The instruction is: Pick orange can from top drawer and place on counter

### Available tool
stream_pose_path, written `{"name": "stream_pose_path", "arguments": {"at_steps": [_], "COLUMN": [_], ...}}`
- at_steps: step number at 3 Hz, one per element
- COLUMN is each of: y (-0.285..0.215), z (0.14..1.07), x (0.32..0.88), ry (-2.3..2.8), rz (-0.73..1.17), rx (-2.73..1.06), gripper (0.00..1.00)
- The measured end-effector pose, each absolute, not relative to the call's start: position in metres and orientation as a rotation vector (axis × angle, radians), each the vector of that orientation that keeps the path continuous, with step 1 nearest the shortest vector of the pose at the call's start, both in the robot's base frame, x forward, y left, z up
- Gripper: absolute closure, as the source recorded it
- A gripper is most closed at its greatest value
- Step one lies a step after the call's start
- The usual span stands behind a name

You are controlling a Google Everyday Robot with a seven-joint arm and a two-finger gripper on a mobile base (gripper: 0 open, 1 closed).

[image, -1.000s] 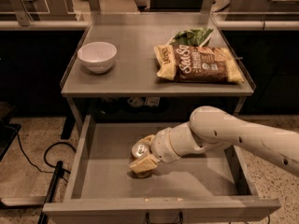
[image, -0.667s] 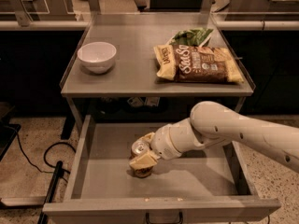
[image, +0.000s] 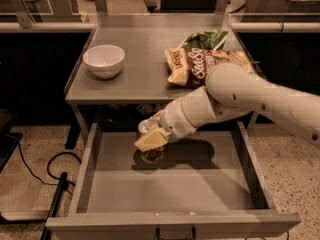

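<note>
the pincer (image: pixel 151 138) is clenched on the orange can (image: pixel 146 127), which hangs upright above the top drawer's floor. the counter (image: pixel 140 79) lies above and behind it, so the lift probably has to clear the counter's front edge.

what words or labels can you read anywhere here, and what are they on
"Sea S…": white script on the brown snack bag lying on the flat grey metal counter; the later letters are blurred.
Pale yellow snack bag: dark lettering, too blurred to read.
Small orange can, held in the gripper over the open grey metal top drawer: nothing readable.
Round white bowl: no text.
</note>
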State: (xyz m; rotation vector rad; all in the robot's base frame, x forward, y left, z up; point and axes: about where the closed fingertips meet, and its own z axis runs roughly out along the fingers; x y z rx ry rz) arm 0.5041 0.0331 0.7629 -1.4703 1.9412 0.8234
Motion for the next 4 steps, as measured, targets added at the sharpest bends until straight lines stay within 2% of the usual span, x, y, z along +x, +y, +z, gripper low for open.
{"name": "stream_pose_path", "arguments": {"at_steps": [2,4], "y": [0.032,0.027], "z": [0.876,0.892], "x": [0.537,0.549], "ry": [1.913,1.91], "rz": [0.723,0.697], "rx": [-1.517,-1.493], "gripper": [1.0,1.0]}}
